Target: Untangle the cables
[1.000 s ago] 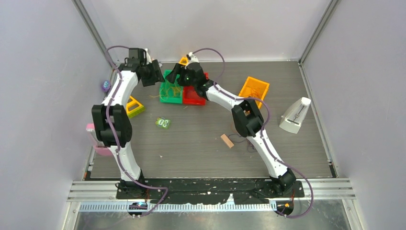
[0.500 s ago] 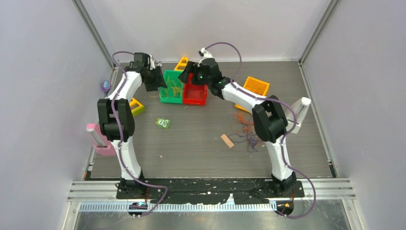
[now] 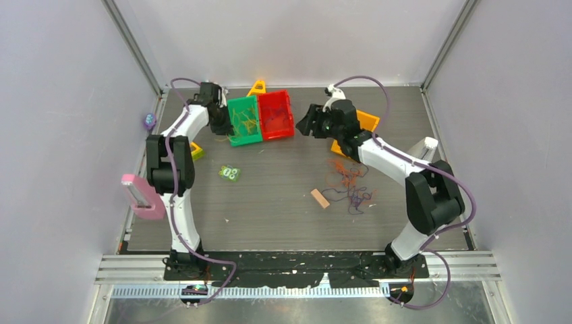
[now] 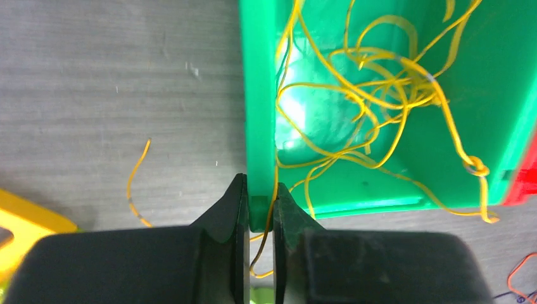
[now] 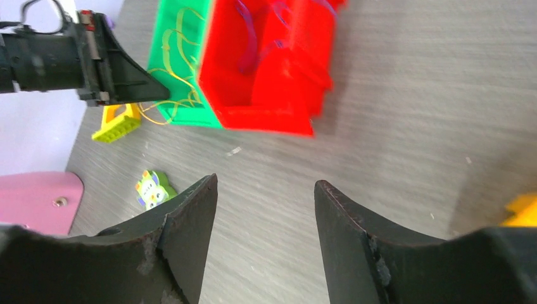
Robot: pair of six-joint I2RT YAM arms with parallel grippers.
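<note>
One green bin (image 3: 237, 104) touches red bin (image 3: 278, 133); wooden block (image 3: 320, 198) — near cables (image 3: 349, 185).

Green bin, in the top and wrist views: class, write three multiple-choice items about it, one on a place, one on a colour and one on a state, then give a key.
1. Where does the red bin stand?
A) against the side of the green bin
B) stacked inside the green bin
C) between the arm bases

2. What colour are the cables in the green bin?
A) white
B) yellow
C) black

3. How is the left gripper?
A) open above the table
B) shut on a wooden block
C) shut on the green bin's wall

Key:
1 A, the two bins sit side by side, touching.
2 B, the left wrist view shows yellow strands.
3 C, its fingers pinch the near end of the wall.
</note>
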